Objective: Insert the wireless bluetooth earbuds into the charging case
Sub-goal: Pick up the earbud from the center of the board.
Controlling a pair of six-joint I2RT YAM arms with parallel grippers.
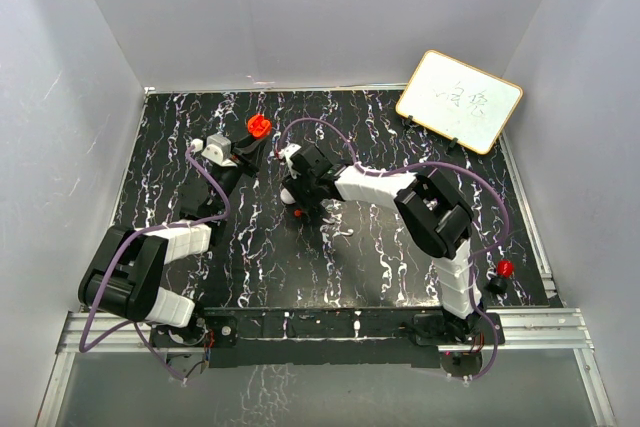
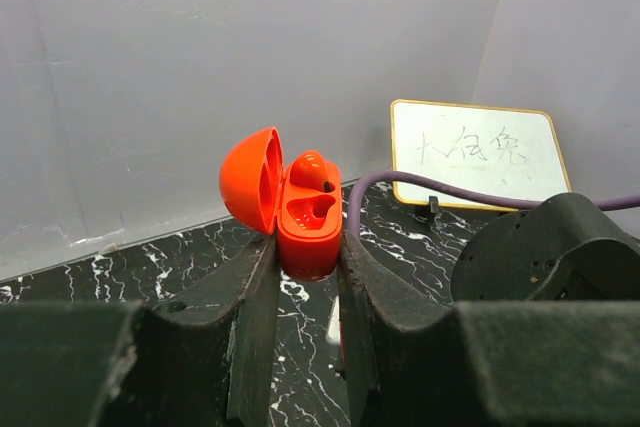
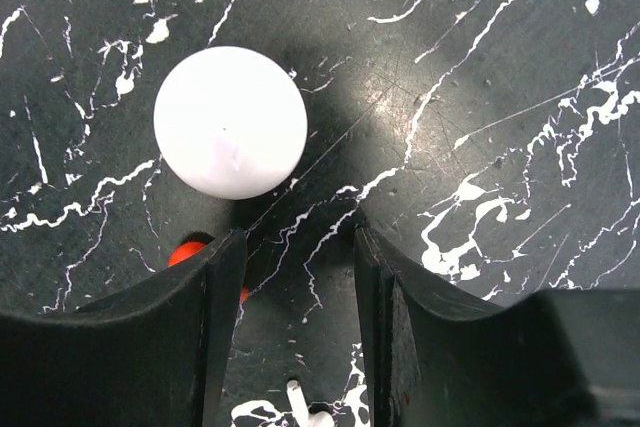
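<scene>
Left tool (image 2: 306,265) gripping open case (image 2: 292,219), earbud (image 2: 310,171) inside

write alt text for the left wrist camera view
The left gripper clamps a small bright red plastic charging case with its hinged lid open. One tiny red earbud sits in the far slot, and the nearer slot looks empty. Behind, a wood-framed whiteboard leans at the edge of the black marbled table.
</scene>
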